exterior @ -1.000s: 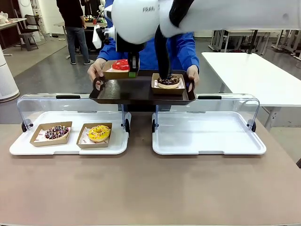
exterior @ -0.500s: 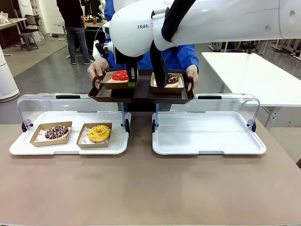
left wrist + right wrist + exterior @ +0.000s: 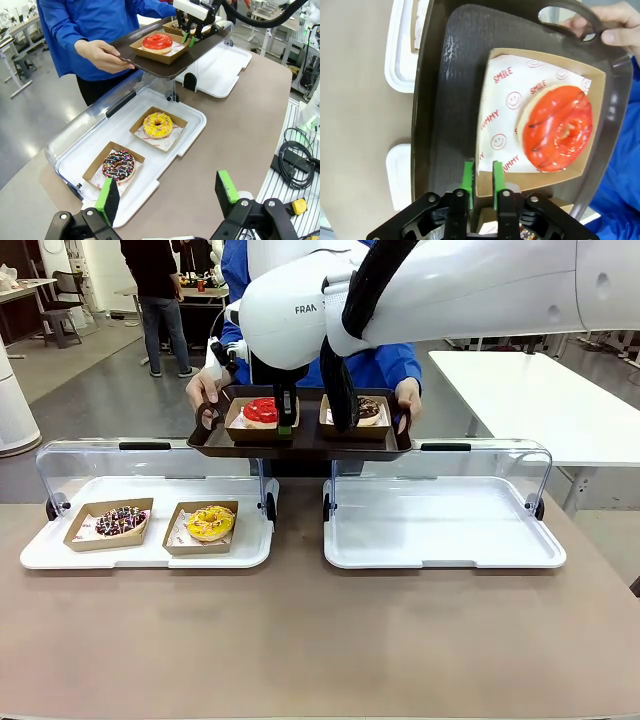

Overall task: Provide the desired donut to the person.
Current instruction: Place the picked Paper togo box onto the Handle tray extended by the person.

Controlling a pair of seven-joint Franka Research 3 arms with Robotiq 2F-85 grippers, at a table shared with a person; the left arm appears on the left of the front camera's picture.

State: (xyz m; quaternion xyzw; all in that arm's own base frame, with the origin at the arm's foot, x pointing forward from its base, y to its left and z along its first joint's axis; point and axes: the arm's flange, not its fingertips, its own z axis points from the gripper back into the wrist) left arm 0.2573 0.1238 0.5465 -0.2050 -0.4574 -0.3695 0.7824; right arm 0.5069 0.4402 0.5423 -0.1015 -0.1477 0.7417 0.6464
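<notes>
Right claw (image 3: 480,176) is part open around the edge of the red donut's box (image 3: 540,122); the box is resting on the person's tray (image 3: 445,100). Left claw (image 3: 170,192) is hanging released, far from the tray.

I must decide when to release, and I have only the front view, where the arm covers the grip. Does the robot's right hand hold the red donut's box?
Observer: No. In the right wrist view the right hand is part open around one wall of the red donut's box, with one finger outside the wall and one inside.
Operator: Does the box stand on the tray?
Observer: In the left wrist view it appears to rest flat on the dark tray that the person holds.
Operator: And the left hand?
Observer: The left hand is open and holds nothing, above the table beside the white tray.
</notes>
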